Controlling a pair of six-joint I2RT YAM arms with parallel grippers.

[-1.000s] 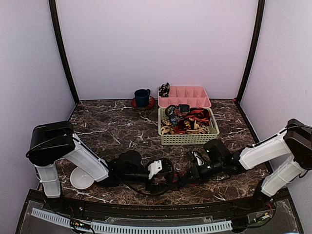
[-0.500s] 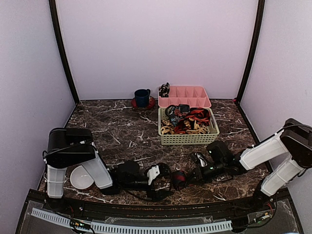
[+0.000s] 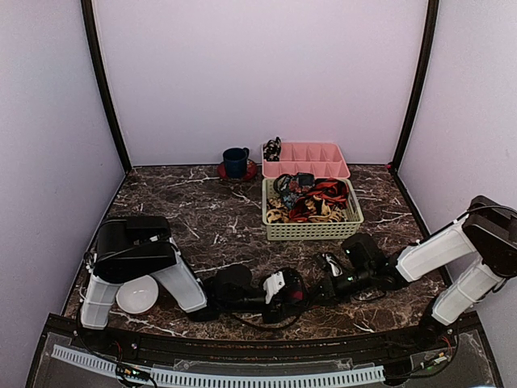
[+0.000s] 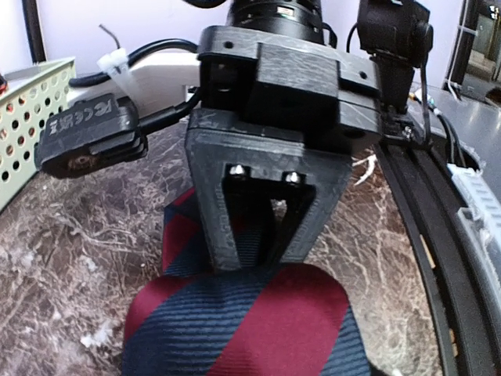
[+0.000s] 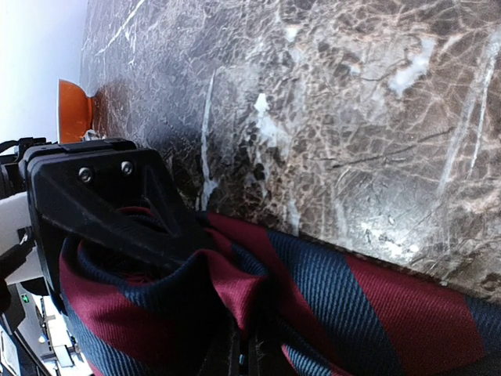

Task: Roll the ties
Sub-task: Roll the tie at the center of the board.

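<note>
Striped tie (image 4: 250, 321) between right fingers (image 4: 217, 223)

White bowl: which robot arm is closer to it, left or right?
Left. The left arm bends right next to the bowl. The right arm comes in from the other side, beyond the tie.

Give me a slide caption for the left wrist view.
Right gripper pinches the red-and-navy striped tie on the marble table, perforated basket at far left.
</note>
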